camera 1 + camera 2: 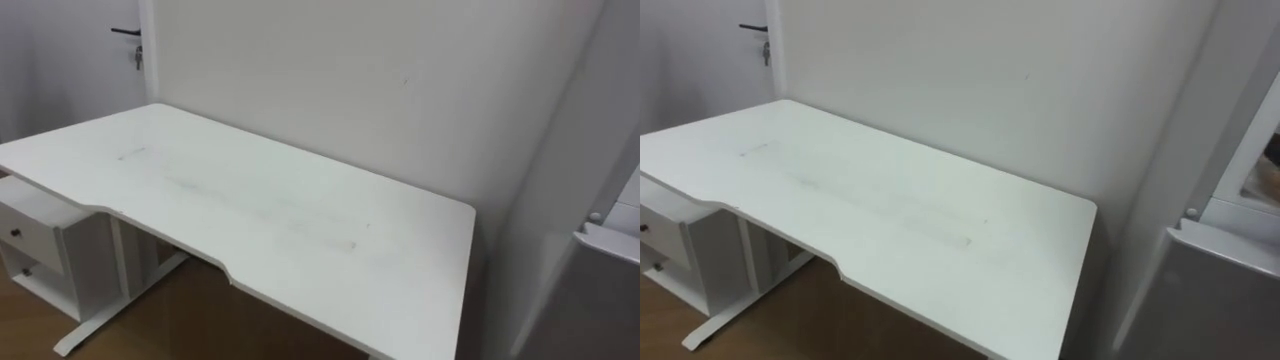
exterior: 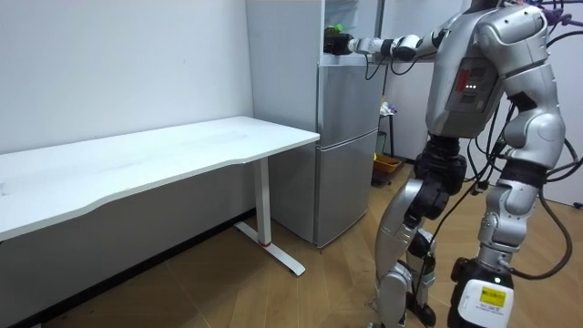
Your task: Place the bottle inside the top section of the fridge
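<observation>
Nearest us lies the white table (image 1: 300, 230), its top bare, with a white drawer unit (image 1: 28, 240) under its left end and the grey fridge (image 2: 346, 137) just beside its right end. In the room view the robot stands to the right of the fridge, a little apart from it. Its right arm is stretched out level, so the right hand (image 2: 341, 45) is at the mouth of the open upper compartment. The left hand (image 2: 516, 189) hangs low by the body. Both hands are open.

What worries us most is that the eye views are turned toward the table, with the fridge at their right edge, so we judge the placing would go unwatched. The bottle could knock the shelf lip or the green items (image 2: 335, 27) inside and tip over. Letting go too near the front could send it off the shelf to the floor. The long reach also leaves little room to push deeper without leaning.

The small dark shape at the end of the right arm is the robot's own black gripper, on the compartment's threshold. We cannot make out the bottle's form, cap or filling.
</observation>
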Motion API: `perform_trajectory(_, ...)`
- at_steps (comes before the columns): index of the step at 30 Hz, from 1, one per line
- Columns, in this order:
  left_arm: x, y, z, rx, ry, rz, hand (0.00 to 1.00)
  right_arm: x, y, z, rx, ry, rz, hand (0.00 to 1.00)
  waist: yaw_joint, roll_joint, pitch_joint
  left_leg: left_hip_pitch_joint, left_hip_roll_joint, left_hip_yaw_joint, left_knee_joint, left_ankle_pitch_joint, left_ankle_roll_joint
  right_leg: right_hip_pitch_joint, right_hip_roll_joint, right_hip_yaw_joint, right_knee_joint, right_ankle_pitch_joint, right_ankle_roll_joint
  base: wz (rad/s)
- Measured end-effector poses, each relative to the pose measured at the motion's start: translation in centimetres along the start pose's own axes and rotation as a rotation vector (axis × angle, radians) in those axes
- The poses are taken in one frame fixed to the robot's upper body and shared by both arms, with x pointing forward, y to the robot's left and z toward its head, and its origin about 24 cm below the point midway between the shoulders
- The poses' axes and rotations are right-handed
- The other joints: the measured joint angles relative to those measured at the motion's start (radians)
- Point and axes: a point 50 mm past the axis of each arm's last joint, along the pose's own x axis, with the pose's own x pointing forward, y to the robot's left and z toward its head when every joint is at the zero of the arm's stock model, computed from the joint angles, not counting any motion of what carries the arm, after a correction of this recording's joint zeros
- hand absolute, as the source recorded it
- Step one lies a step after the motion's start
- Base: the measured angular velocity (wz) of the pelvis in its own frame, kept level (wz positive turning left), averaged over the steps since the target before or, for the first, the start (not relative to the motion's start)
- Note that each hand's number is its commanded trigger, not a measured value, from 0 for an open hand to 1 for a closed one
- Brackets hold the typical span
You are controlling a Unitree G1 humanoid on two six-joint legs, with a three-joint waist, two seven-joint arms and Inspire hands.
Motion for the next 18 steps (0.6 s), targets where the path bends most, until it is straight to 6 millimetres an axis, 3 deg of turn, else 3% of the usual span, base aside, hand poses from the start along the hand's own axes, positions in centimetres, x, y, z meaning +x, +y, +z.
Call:
perform_trajectory(10, -0.01, 0.01, 0.09, 0.011, -0.011, -0.001, 0.00, 0.01, -0.11, 0.25, -0.018, 0.003, 0.025, 0.00, -0.002, -0.002, -0.0019, 0.000, 0.000, 0.001, -0.006, 0.000, 0.000, -0.001, 0.000, 0.000, -0.001, 0.000, 0.000, 0.00)
perform_trajectory(18, 0.00, 0.10, 0.15, 0.004, -0.012, 0.003, 0.00, 0.01, -0.10, 0.09, -0.069, 0.025, 0.024, 0.00, -0.004, -0.015, -0.0133, 0.000, 0.000, 0.005, -0.006, 0.000, 0.000, -0.003, -0.001, 0.001, -0.002, 0.000, 0.000, 0.00)
